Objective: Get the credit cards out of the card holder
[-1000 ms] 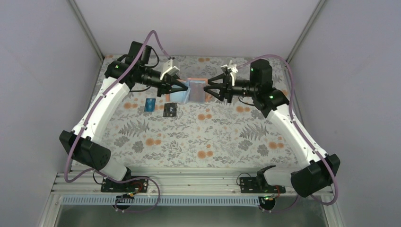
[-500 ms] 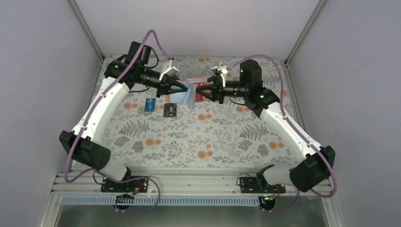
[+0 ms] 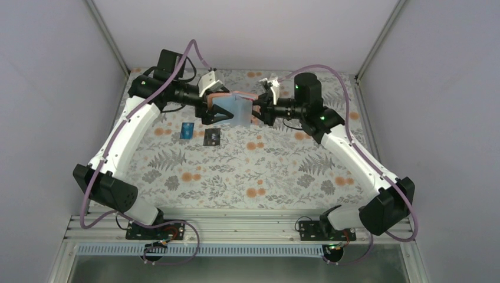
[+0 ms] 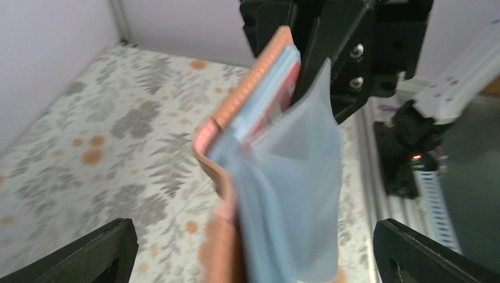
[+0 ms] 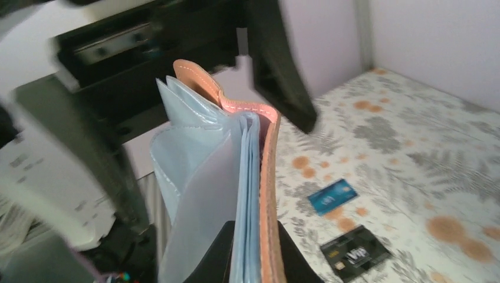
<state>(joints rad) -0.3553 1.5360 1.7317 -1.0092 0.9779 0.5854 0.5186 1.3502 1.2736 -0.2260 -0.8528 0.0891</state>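
The card holder (image 3: 233,111) hangs in the air at the back of the table, tan outside, its light blue pockets fanned open. My right gripper (image 3: 255,109) is shut on one half of it; in the right wrist view both fingers pinch the card holder (image 5: 262,177) at my right gripper (image 5: 253,244). My left gripper (image 3: 215,109) stands open on the other side, fingers wide of the card holder (image 4: 283,177). A red card (image 4: 289,79) peeks from a pocket. The blue card (image 3: 187,130) and black card (image 3: 211,137) lie on the cloth.
A floral cloth (image 3: 265,171) covers the table, with pale walls close on the left, back and right. The two loose cards lie under the left arm's forearm side. An aluminium rail (image 3: 236,221) with both arm bases runs along the near edge.
My left gripper has opened and let go of the card holder. My right gripper has moved in and shut on it. The holder is still at about the same height and its pockets fan out.
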